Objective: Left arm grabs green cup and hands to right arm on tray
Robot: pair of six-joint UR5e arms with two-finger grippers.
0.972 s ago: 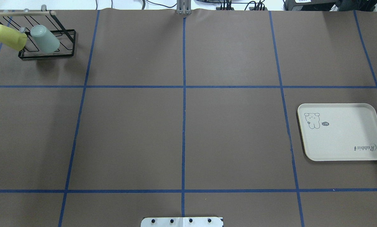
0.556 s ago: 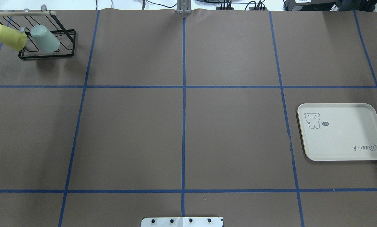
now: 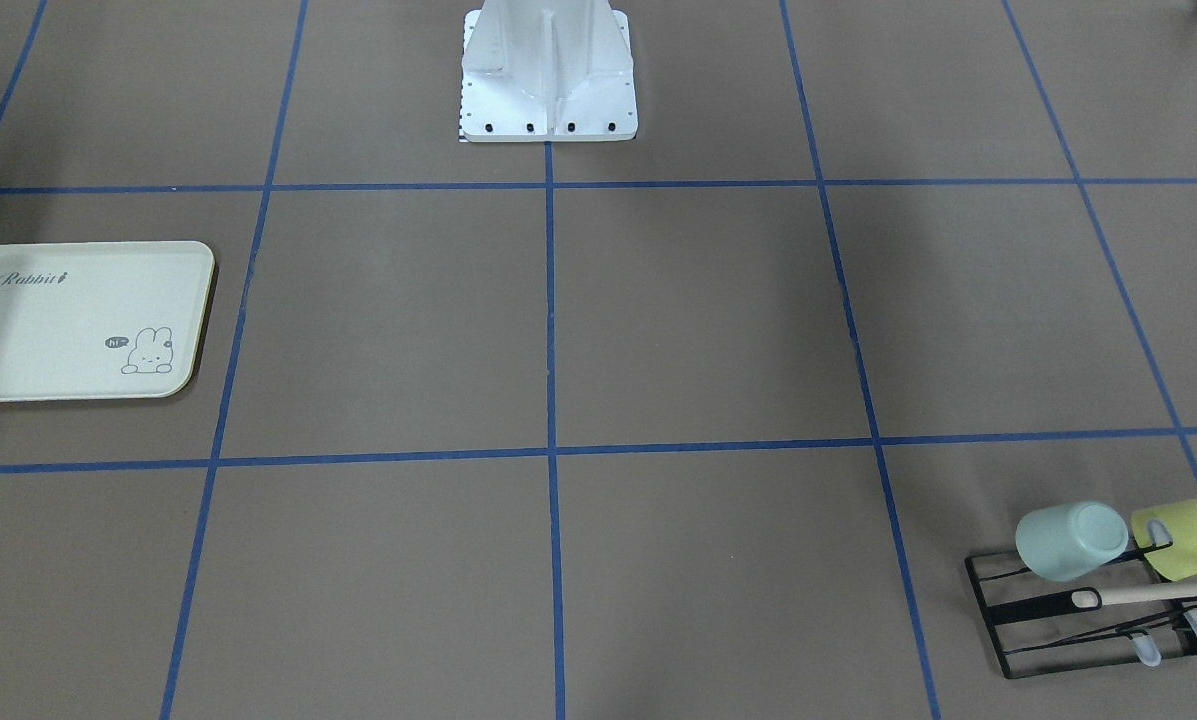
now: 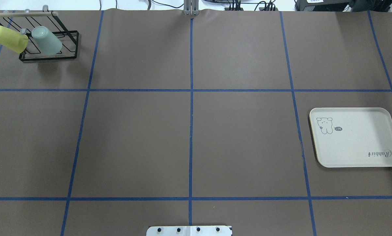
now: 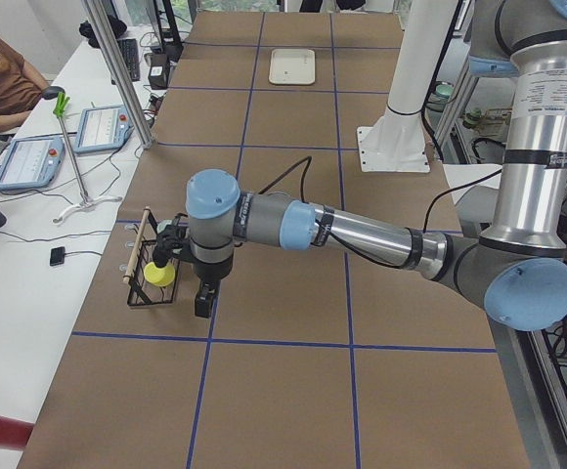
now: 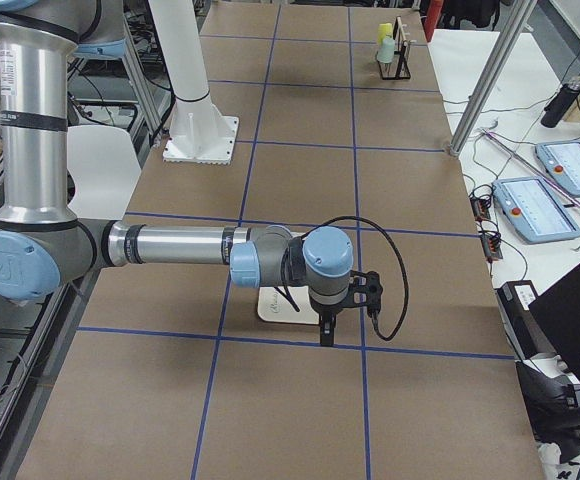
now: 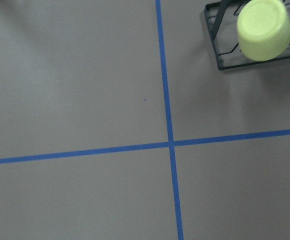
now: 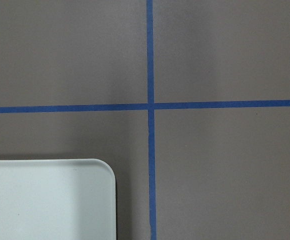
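Zero contact yet, seemingly at the opening reach: with the green cup (image 4: 46, 41) tilted on the black rack (image 4: 48, 58) beside the yellow-green cup (image 4: 9, 38), well apart from the tray (image 4: 356, 147), likely next bring the left gripper (image 5: 202, 301) around it, jaw state there and on the right gripper (image 6: 326, 335) impossible to tell.

On the table (image 4: 241, 147), a rack (image 4: 51, 58) is set in the far left corner. Two cups are carried on it side by side, the first cup (image 4: 46, 41) to the right and the second cup (image 4: 9, 38) to the left. The tray (image 4: 356, 144) is laid well apart from them at the right edge, about midway between near and far, and the base plate (image 4: 189, 230) is fixed at the middle of the near edge. In the side views the left gripper (image 5: 203, 305) is seen above the table just beside the rack, and the right gripper (image 6: 326, 338) close by the tray.
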